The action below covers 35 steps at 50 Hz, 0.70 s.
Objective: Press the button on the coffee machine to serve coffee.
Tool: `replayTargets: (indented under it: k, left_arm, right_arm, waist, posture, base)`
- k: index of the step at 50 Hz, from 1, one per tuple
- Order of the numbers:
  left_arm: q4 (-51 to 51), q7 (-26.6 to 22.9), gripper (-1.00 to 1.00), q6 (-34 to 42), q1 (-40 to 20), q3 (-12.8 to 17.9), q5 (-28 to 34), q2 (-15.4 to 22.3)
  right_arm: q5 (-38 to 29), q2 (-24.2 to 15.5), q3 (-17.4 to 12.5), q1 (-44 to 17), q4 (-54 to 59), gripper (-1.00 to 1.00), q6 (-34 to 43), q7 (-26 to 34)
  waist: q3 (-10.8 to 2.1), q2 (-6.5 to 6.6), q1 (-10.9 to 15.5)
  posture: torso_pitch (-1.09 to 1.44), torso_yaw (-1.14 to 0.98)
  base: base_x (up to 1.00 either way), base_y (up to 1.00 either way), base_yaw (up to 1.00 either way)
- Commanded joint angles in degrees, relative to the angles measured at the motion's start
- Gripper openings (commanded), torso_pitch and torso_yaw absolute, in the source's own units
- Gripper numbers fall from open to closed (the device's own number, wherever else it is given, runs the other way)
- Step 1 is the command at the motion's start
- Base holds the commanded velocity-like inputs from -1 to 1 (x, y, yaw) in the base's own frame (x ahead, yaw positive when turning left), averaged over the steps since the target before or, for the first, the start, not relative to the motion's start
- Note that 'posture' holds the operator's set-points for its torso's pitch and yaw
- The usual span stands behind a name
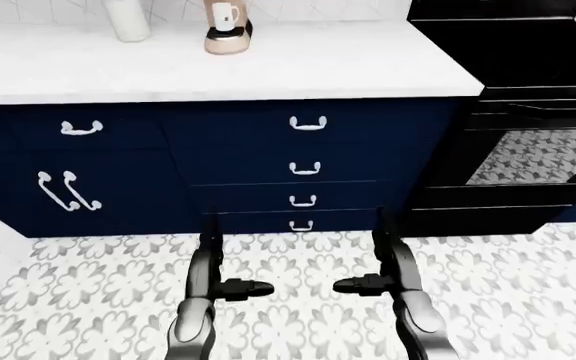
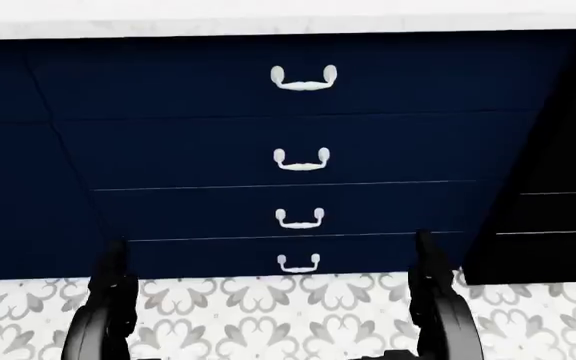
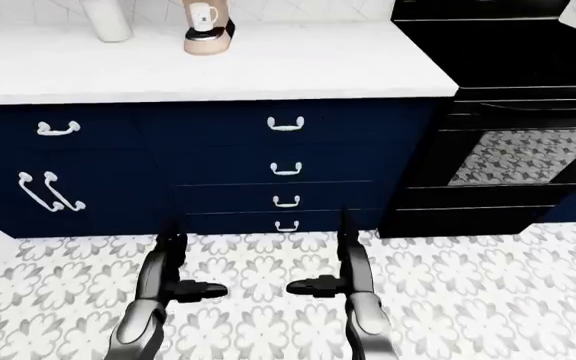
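Note:
The coffee machine [image 1: 228,36] stands at the top of the left-eye view on the white counter [image 1: 298,67], with a white mug [image 1: 227,15] on its tan base; its upper part is cut off by the view's top edge and no button shows. It also shows in the right-eye view [image 3: 206,34]. My left hand [image 1: 223,279] and right hand [image 1: 373,276] hang low over the patterned floor, far below the counter, fingers spread and holding nothing.
Navy cabinets with a stack of drawers with white handles [image 1: 305,168] fill the middle. A black oven and stove [image 1: 528,112] stand at the right. A white cylinder [image 1: 128,19] stands on the counter left of the machine.

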Motion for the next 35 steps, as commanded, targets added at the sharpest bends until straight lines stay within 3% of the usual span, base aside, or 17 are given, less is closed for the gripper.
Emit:
replayTargets:
  k: [1,3,4,5,7,8,16,23,28,35]
  left_arm:
    - [-3.53,0.05,1.00,-4.20,-2.03,0.03,-0.04,0.13]
    - [-4.14,0.12,1.00,-3.96,-1.80,-0.02,-0.06,0.11]
    - [-4.72,0.06,1.00,-3.80,-1.44,-0.10,-0.10,0.06]
    - [-4.71,0.01,1.00,-4.07,-1.25,-0.18,0.00,0.06]
    - [-5.01,0.04,1.00,-3.69,-1.36,-0.09,-0.09,0.07]
    - [-4.71,0.11,1.00,-3.92,-1.45,-0.06,0.02,0.09]
    - [-3.71,1.41,1.00,-5.07,-1.82,0.10,1.23,0.18]
    - [-9.11,2.92,1.00,-1.55,-2.93,0.68,1.06,0.35]
    - [-16.98,2.95,1.00,8.96,-6.02,0.98,-0.46,0.57]
    - [-28.30,3.96,1.00,27.88,-14.74,2.93,-2.29,2.50]
  right_arm:
    - [0.26,-0.39,-0.85,-2.18,-3.41,1.00,-3.88,-0.65]
    - [0.98,-0.06,-1.14,-1.93,-5.03,1.00,-2.74,-1.67]
    - [1.35,-0.22,-1.35,-2.31,-2.98,1.00,-4.36,-1.34]
    - [1.79,-0.24,-1.38,-2.29,-3.09,1.00,-4.40,-1.20]
    - [1.54,-0.31,-1.18,-2.16,-3.36,1.00,-4.33,-1.42]
    - [1.35,-0.36,-1.15,-2.27,-2.89,1.00,-4.69,-1.53]
    - [-0.43,-0.95,-1.12,-2.38,-5.32,1.00,-3.07,-1.28]
    - [-3.96,-1.81,-1.24,-3.54,-15.62,1.00,7.19,-0.66]
    - [-3.56,-1.77,-2.14,-6.49,-18.58,1.00,12.63,-1.01]
    - [0.79,-2.65,-4.62,-13.83,-29.95,1.00,31.19,-2.76]
  waist:
    - [-0.05,-0.45,-0.12]
    - [-3.54,-0.04,0.37]
    - [-3.05,-0.07,0.38]
    - [-0.99,-0.37,0.37]
    - [-3.96,-0.48,0.35]
    - [-4.27,-0.49,0.40]
    - [-4.60,-0.33,0.47]
    - [-5.18,-0.41,0.49]
    - [-5.35,-0.37,0.49]
    - [-5.25,-0.26,0.58]
  posture:
    - [0.00,0.00]
    - [0.00,0.00]
    - [0.00,0.00]
    - [0.00,0.00]
    - [0.00,0.00]
    - [0.00,0.00]
    - [0.00,0.00]
    - [0.00,0.00]
    - [0.00,0.00]
    - [0.00,0.00]
  base:
    - [0.00,0.00,0.00]
    - [0.00,0.00,0.00]
    - [0.00,0.00,0.00]
    - [0.00,0.00,0.00]
    - [0.00,0.00,0.00]
    - [0.00,0.00,0.00]
    - [0.00,0.00,0.00]
    - [0.00,0.00,0.00]
    - [0.00,0.00,0.00]
    - [0.00,0.00,0.00]
